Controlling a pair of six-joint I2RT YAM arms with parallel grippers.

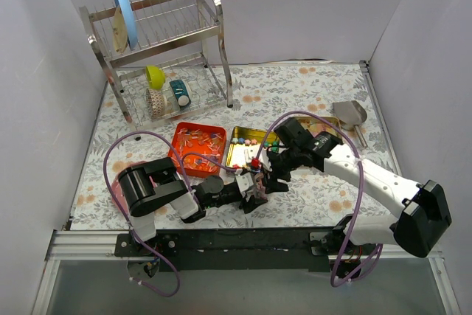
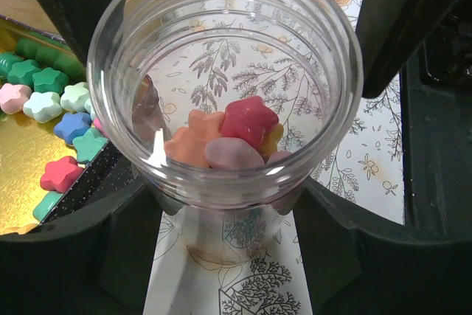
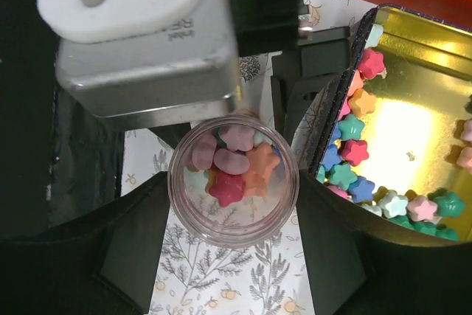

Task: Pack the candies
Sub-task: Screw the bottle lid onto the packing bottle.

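A clear plastic jar [image 2: 221,71] holds several star-shaped and oval pastel candies [image 2: 236,138]. My left gripper [image 2: 228,204] is shut on the jar's body from the side. My right gripper [image 3: 233,197] comes from above with a fingertip against each side of the jar [image 3: 184,212], and the candies [image 3: 234,167] show inside. In the top view both grippers, left [image 1: 254,188] and right [image 1: 276,172], meet in front of a gold tray [image 1: 240,156]. That tray holds more star candies [image 3: 352,149], which also show in the left wrist view [image 2: 44,101]. A red tray [image 1: 179,154] holds clear-wrapped pieces [image 1: 199,138].
A metal dish rack [image 1: 158,42] with a blue plate [image 1: 124,12] and cups stands at the back left. A metal scoop [image 1: 348,113] lies at the back right, next to another tin [image 1: 324,125] half hidden by the right arm. Purple cables loop over both arms.
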